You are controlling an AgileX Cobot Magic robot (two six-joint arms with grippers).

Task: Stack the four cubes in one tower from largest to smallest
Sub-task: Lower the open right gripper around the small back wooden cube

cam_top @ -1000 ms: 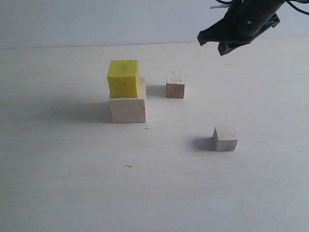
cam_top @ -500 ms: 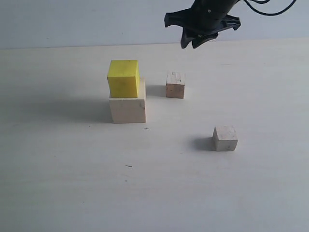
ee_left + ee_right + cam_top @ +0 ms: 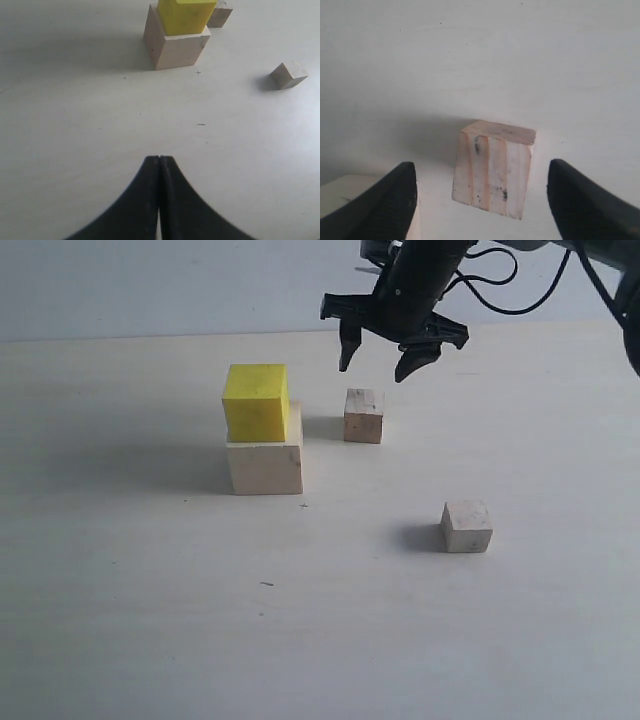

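Note:
The yellow cube sits on the large pale wood cube, left of centre on the table; both show in the left wrist view as yellow cube on pale cube. One small greyish-pink cube stands just right of them, another small cube nearer the front right. My right gripper hangs open above the first small cube, fingers apart on either side, not touching. My left gripper is shut and empty, high over bare table.
The pale table runs out to a far edge against a light wall. A black cable trails from the right arm. The front small cube lies off to one side in the left wrist view.
The right gripper has swung in from the upper right, come down over the small cube beside the stack, and opened its jaws wide. The cubes and left gripper have not moved.

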